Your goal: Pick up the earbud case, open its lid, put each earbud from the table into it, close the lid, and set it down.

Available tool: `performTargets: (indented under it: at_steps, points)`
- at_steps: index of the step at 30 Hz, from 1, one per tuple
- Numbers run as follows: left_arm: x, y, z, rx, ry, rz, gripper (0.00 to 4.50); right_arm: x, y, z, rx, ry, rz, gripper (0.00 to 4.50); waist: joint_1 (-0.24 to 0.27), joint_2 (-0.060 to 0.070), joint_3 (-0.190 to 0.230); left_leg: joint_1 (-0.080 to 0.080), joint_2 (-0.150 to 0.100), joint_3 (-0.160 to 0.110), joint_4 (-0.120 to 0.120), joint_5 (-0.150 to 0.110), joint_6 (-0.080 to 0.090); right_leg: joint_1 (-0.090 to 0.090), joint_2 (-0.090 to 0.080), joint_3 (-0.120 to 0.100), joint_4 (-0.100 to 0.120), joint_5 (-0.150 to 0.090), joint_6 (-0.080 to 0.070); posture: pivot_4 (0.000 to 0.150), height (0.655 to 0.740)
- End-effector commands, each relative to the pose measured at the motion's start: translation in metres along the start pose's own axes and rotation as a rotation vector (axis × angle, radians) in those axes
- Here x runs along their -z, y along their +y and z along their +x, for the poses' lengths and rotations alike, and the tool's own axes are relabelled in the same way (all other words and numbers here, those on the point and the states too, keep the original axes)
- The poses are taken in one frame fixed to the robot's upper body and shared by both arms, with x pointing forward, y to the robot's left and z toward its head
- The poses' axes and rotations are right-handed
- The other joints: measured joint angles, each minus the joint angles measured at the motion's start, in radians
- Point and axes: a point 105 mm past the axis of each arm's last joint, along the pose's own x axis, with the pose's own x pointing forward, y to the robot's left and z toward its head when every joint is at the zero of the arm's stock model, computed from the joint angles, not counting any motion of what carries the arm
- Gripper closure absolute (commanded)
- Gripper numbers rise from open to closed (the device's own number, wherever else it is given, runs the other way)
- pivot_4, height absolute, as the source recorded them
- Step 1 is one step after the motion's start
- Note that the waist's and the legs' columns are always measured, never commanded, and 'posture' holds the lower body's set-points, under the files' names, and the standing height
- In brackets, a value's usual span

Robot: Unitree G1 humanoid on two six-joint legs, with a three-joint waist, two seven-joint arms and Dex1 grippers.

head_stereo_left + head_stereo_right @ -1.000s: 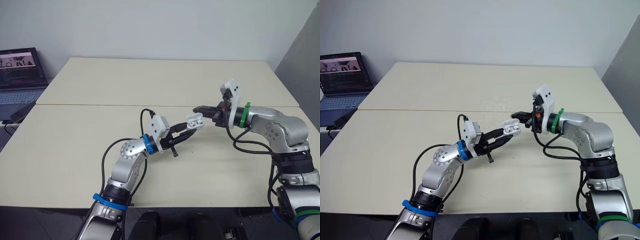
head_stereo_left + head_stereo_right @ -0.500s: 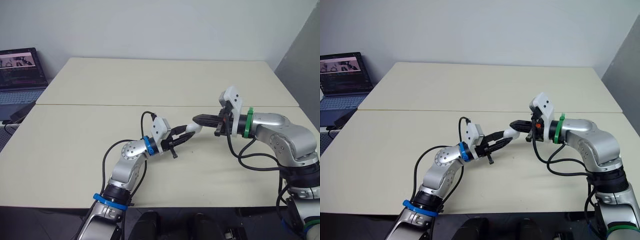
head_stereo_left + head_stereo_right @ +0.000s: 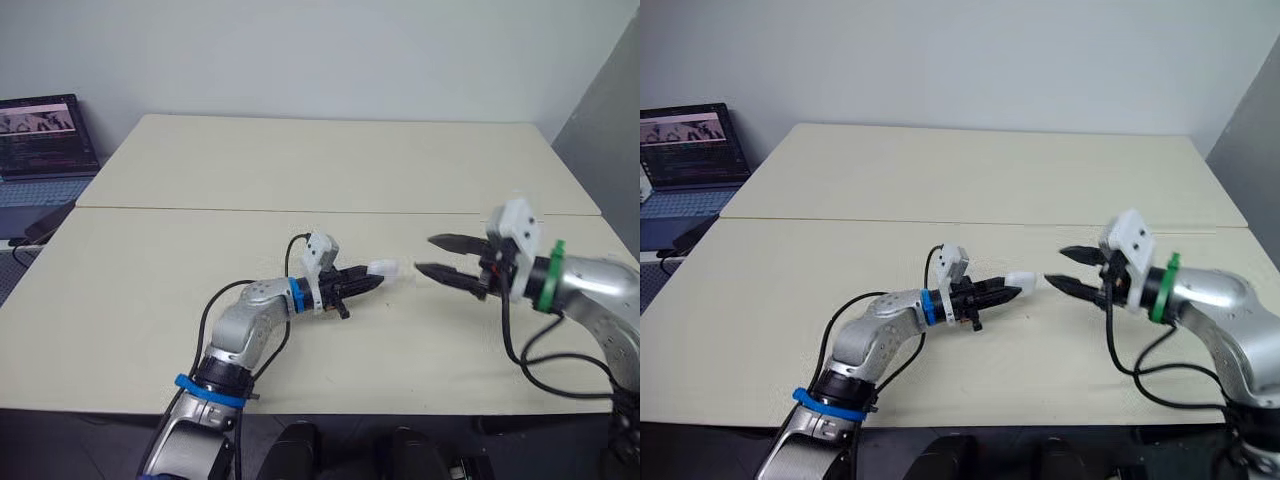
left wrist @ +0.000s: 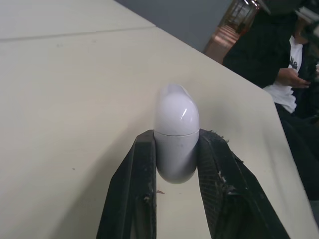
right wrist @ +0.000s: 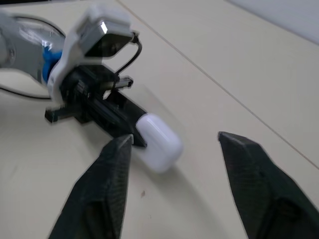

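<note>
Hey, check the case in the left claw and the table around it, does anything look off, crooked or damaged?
Nothing stands out. The earbud case looks whole, its lid shut, gripped squarely between the fingers of the left claw over the table. The right claw is open and apart from it.

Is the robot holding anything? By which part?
The left gripper pinches the earbud case by its two sides, below the seam; the right gripper is open and empty.
</note>
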Motion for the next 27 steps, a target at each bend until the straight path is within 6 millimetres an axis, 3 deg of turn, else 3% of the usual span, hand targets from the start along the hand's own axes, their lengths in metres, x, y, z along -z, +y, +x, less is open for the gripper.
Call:
performTargets:
  at_steps: [1, 2, 7, 8, 14, 18, 19, 24, 27]
  points:
    - [0.001, -0.001, 0.005, 0.006, 0.073, -0.082, 3.75, 0.003, 0.007, -0.011, 0.012, 0.011, -0.113, 0.33, 0.002, 0.000, 0.000, 0.000, 0.000, 0.000, 0.000, 0.000, 0.000, 0.000, 0.000, 0.000, 0.000, 0.000, 0.000, 0.150, 0.7400]
    - [0.003, -0.001, 0.005, 0.005, 0.090, -0.114, 3.75, 0.007, 0.010, -0.011, 0.015, 0.014, -0.111, 0.05, 0.000, 0.000, 0.000, 0.000, 0.000, 0.001, 0.000, 0.000, 0.000, 0.000, 0.000, 0.000, 0.000, 0.000, 0.000, 0.150, 0.7400]
    - [0.018, 0.007, 0.003, -0.057, 0.175, -0.217, 3.75, 0.012, 0.013, -0.008, 0.066, -0.010, -0.084, 0.05, -0.008, 0.000, 0.000, 0.000, 0.001, 0.001, 0.000, 0.000, 0.000, -0.001, -0.001, 0.001, 0.000, 0.000, 0.000, 0.150, 0.7400]
    - [0.021, 0.009, 0.002, -0.072, 0.188, -0.212, 3.00, 0.012, 0.012, -0.007, 0.079, -0.016, -0.081, 0.00, -0.007, 0.000, 0.000, 0.000, 0.000, 0.001, 0.000, 0.000, 0.000, -0.001, -0.001, 0.001, 0.000, 0.000, 0.000, 0.150, 0.7400]
    - [0.033, 0.020, -0.022, -0.132, 0.227, -0.189, 1.21, 0.014, 0.009, -0.009, 0.112, -0.026, -0.058, 0.00, -0.007, 0.000, 0.000, 0.000, 0.000, 0.001, -0.001, 0.000, 0.000, 0.000, -0.002, 0.002, 0.000, 0.000, -0.001, 0.150, 0.7400]
    - [0.029, 0.036, -0.052, -0.201, 0.245, -0.117, 0.07, 0.017, 0.009, -0.013, 0.099, -0.019, -0.041, 0.00, -0.010, 0.001, 0.000, 0.001, 0.001, 0.001, -0.001, 0.000, 0.000, 0.000, -0.002, 0.002, 0.000, 0.000, -0.002, 0.150, 0.7400]
    - [0.028, 0.040, -0.061, -0.216, 0.249, -0.100, 0.01, 0.018, 0.008, -0.013, 0.102, -0.017, -0.043, 0.00, -0.011, 0.001, -0.001, 0.001, 0.001, 0.001, -0.001, 0.000, 0.000, 0.000, -0.002, 0.002, 0.000, 0.000, -0.003, 0.150, 0.7400]
    - [-0.009, 0.054, -0.096, -0.269, 0.116, 0.123, 0.01, 0.020, 0.002, -0.019, 0.107, 0.003, -0.059, 0.00, -0.016, 0.002, -0.001, 0.003, 0.002, 0.001, -0.003, 0.000, -0.001, -0.001, -0.002, 0.003, 0.000, -0.001, -0.006, 0.150, 0.7400]
    - [-0.042, 0.044, -0.106, -0.212, 0.044, 0.347, 0.01, 0.015, 0.001, -0.023, 0.095, -0.006, -0.044, 0.00, -0.006, 0.001, 0.000, 0.001, 0.002, 0.001, -0.002, 0.000, -0.001, -0.001, -0.003, 0.002, -0.001, 0.001, -0.008, 0.150, 0.7400]
